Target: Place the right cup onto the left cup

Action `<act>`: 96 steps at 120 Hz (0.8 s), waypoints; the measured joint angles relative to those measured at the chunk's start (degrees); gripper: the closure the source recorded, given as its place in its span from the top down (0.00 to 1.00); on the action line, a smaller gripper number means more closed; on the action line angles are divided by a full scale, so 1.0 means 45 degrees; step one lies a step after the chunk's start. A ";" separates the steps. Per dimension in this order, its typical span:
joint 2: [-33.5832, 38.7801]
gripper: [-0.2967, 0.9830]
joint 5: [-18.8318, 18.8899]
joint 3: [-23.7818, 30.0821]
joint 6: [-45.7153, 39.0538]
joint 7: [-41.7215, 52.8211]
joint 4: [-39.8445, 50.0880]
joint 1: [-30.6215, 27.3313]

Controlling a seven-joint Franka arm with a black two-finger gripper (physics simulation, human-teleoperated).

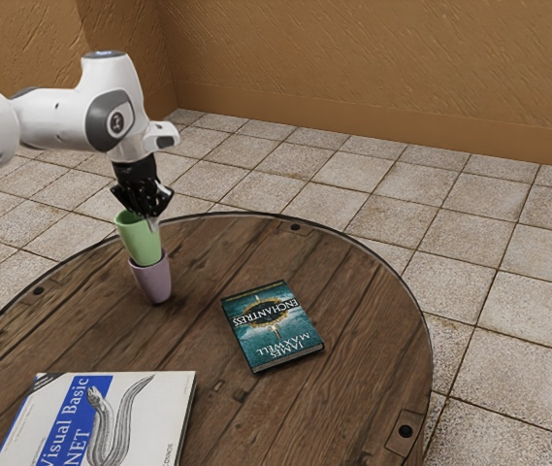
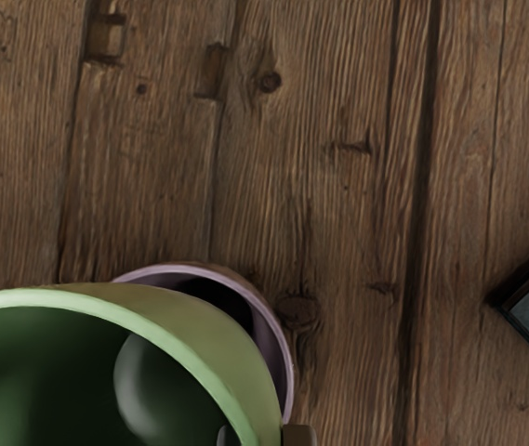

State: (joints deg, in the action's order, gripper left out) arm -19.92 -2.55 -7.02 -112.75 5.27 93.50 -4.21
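The claw (image 1: pixel 147 213) grips the green cup (image 1: pixel 140 239) by its rim; off-centre release could topple the mauve cup (image 1: pixel 153 281).

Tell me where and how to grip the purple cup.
Probably best from above, pinching the purple cup by its rim on the side toward the teal book: it stands mouth up, and the green cup blocks the other side of its opening.

Exterior view: looked down from beside the arm (image 1: pixel 52 118), farther
Wrist view: faced down, close
Both: showed cups (image 1: pixel 142 241), worktop (image 1: pixel 353 369)
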 joint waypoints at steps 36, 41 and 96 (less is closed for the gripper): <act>-0.0318 0.28 -0.0089 0.0044 -0.0077 -0.0034 0.0004 0.0043; -0.0267 0.35 -0.0121 0.0058 -0.0077 -0.0029 0.0006 0.0051; 0.3357 0.70 -0.0086 0.0180 0.2123 0.0053 -0.0232 0.0580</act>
State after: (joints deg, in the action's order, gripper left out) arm -4.81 -2.94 -6.21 -103.20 5.51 92.46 -1.60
